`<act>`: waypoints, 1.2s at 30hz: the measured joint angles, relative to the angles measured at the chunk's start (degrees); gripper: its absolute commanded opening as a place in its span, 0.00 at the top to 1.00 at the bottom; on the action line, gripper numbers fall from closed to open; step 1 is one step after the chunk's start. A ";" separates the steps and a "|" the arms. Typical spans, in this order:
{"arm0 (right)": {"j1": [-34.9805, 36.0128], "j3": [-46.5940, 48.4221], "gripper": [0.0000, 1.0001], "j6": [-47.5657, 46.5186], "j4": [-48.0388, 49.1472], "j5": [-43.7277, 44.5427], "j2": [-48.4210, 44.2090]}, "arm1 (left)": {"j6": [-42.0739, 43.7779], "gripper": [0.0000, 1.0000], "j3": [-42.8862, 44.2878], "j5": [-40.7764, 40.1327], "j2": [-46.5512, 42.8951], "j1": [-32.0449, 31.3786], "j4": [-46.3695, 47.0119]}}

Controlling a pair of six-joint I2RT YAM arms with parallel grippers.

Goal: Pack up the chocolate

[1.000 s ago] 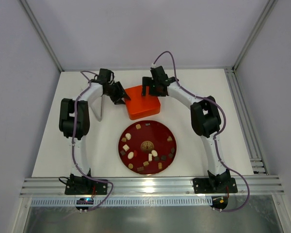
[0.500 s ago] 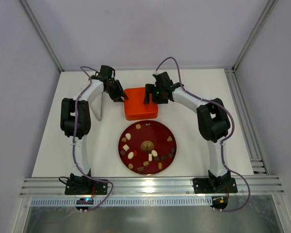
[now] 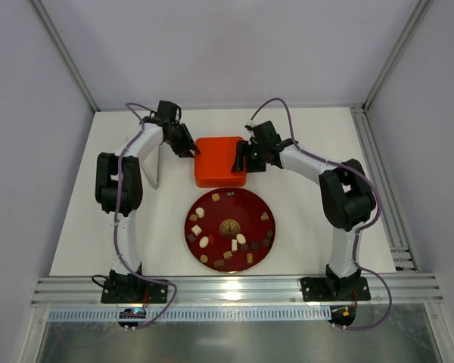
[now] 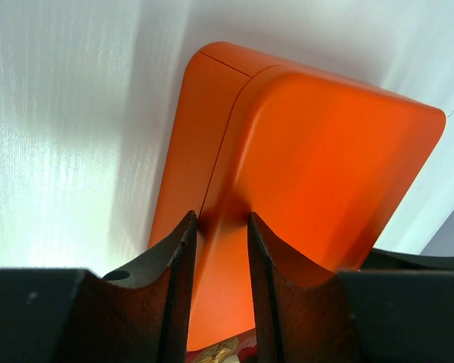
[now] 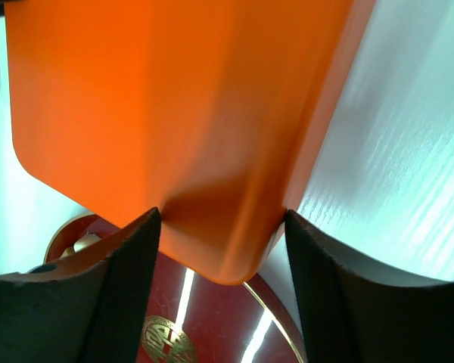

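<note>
Several small chocolate pieces (image 3: pixel 204 242), dark brown, tan and cream, lie scattered on a round red plate (image 3: pixel 246 208). An orange box (image 3: pixel 219 160) with rounded corners sits just behind the plate. My left gripper (image 3: pixel 191 147) is at the box's left edge; in the left wrist view its fingers (image 4: pixel 217 219) pinch a ridge of the box (image 4: pixel 318 151). My right gripper (image 3: pixel 240 160) is at the box's right near corner; in the right wrist view its fingers (image 5: pixel 223 215) press both sides of that corner (image 5: pixel 181 113), above the plate (image 5: pixel 212 318).
A thin grey upright strip (image 3: pixel 158 166) stands left of the box beside the left arm. Metal rails run along the table's right edge (image 3: pixel 378 181) and front edge (image 3: pixel 227 289).
The right gripper has moved from the box's back edge round to its right near corner. The box has turned from tilted to square with the table. The left gripper stays at its left edge.
</note>
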 measured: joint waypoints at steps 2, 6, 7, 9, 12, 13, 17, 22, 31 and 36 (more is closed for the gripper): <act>-0.04 -0.83 0.44 -0.04 0.13 0.42 -0.79 | -0.04 0.69 0.11 -0.35 0.04 -0.04 -0.04; -0.04 -2.67 0.51 -0.04 1.29 1.36 -2.19 | -0.07 0.69 0.37 -0.63 0.17 -0.09 -0.24; -0.02 -3.10 0.51 -0.09 1.60 1.57 -2.45 | -0.07 0.69 0.46 -0.66 0.24 -0.09 -0.33; 0.02 -3.54 0.52 -0.15 1.84 2.21 -2.86 | -0.02 0.69 0.83 -0.85 0.42 -0.11 -0.66; 0.48 -3.65 0.53 -0.39 1.81 3.45 -2.95 | 0.02 0.70 1.22 -1.05 0.68 -0.17 -0.83; 0.72 -3.65 0.54 -0.50 1.73 4.11 -3.02 | 0.04 0.70 1.29 -1.09 0.72 -0.17 -0.87; 1.57 -3.45 0.57 -1.07 1.44 6.95 -3.21 | 0.11 0.70 1.33 -1.46 0.74 -0.26 -1.14; 2.64 -3.91 0.61 -1.11 1.88 10.49 -3.67 | 0.33 0.70 1.38 -2.10 0.72 -0.44 -1.20; 4.11 -6.84 0.75 -0.98 5.16 15.21 -4.24 | 0.52 0.69 0.48 -2.08 0.35 -0.48 -0.31; 4.57 -8.37 0.90 -0.61 7.08 16.74 -4.83 | 0.61 0.62 -0.63 -2.08 -0.11 -0.44 0.79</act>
